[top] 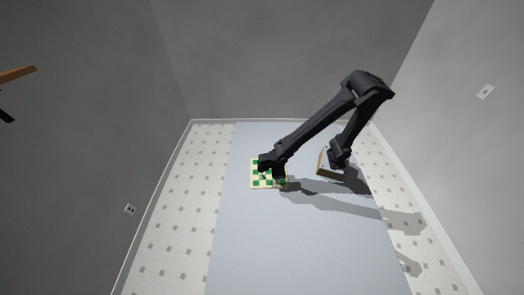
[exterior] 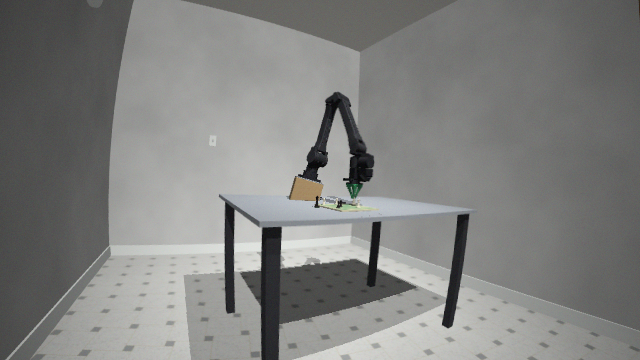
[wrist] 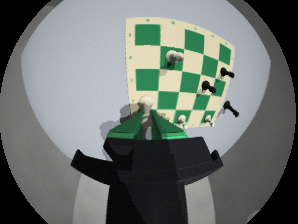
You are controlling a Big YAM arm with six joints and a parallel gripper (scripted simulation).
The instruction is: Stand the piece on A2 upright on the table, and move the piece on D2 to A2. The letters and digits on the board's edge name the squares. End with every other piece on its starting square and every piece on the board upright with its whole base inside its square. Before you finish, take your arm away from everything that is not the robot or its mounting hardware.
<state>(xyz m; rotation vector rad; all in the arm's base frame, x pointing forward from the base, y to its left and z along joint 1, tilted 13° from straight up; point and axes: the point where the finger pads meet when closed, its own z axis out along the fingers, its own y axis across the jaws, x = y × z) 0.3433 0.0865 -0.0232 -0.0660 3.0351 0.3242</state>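
The black arm (top: 323, 116) bends sharply at its raised elbow, wrist pointing straight down; the green fingers are clamped on a white piece (wrist: 144, 100).

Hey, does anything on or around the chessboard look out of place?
Yes. One black piece sits off the board's edge, on the table. The gripper is shut on a white piece near the board's corner.

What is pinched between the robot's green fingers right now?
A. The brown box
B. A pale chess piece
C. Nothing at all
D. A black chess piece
B: in the wrist view the gripper is closed on a pale piece, whose rounded base shows just past the green fingertips.
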